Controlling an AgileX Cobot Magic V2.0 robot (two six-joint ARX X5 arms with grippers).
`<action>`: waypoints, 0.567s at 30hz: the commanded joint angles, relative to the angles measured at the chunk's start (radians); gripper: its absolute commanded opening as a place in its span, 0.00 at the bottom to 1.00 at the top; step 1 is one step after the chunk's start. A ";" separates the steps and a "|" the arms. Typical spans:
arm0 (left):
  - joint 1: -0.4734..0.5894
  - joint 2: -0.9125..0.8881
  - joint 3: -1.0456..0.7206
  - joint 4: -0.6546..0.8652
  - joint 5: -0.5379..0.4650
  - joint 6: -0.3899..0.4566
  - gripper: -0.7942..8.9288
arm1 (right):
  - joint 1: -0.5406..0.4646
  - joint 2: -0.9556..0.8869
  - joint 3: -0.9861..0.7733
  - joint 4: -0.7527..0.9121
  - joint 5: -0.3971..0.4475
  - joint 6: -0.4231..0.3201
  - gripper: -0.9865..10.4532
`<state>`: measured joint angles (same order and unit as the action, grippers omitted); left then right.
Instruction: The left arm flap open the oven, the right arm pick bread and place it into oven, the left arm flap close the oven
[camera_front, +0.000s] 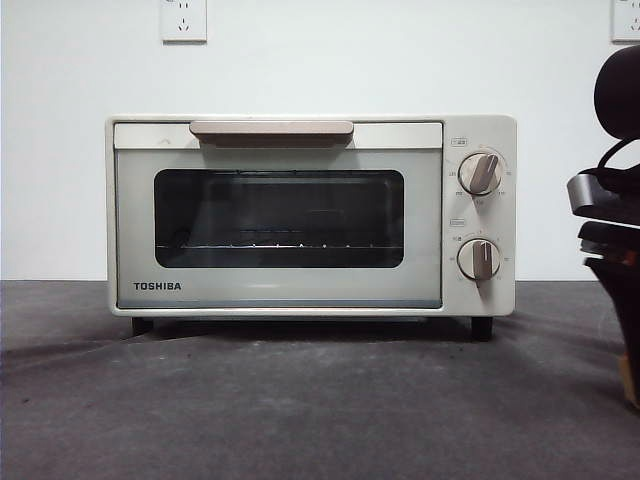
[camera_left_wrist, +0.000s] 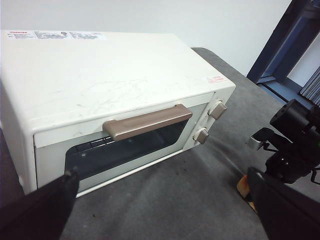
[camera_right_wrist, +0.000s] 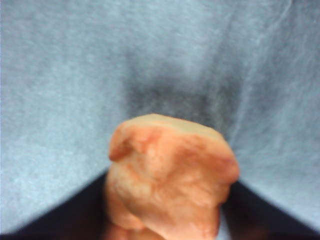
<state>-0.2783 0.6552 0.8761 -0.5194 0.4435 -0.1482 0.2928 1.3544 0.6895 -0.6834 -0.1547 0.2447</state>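
The cream-white oven (camera_front: 310, 215) stands on the grey cloth with its door shut and the beige handle (camera_front: 271, 130) along the top of the door. In the left wrist view the oven (camera_left_wrist: 110, 85) lies below and ahead of my left gripper (camera_left_wrist: 160, 215), which is open and empty, above the cloth in front of the door. My right gripper (camera_right_wrist: 165, 200) is closing on the golden-brown bread (camera_right_wrist: 170, 175), just above the cloth. It shows dark at the right edge of the front view (camera_front: 612, 290), to the right of the oven, with a sliver of bread (camera_front: 629, 382).
Two beige knobs (camera_front: 480, 172) sit on the oven's right panel. The right arm (camera_left_wrist: 295, 145) stands right of the oven in the left wrist view. A white wall with sockets (camera_front: 183, 20) is behind. Grey cloth (camera_front: 300, 400) covers the table in front.
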 joint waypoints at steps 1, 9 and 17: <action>-0.004 0.005 0.020 0.010 -0.001 -0.002 0.66 | 0.007 0.019 0.006 0.002 -0.022 0.005 0.20; -0.004 0.006 0.020 0.010 -0.002 -0.002 0.66 | 0.007 -0.078 0.068 -0.104 -0.028 0.005 0.20; -0.004 0.033 0.020 -0.004 -0.003 -0.002 0.66 | 0.007 -0.316 0.094 -0.251 -0.058 0.011 0.20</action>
<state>-0.2783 0.6777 0.8761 -0.5293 0.4431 -0.1478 0.2958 1.0473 0.7662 -0.9318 -0.2108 0.2447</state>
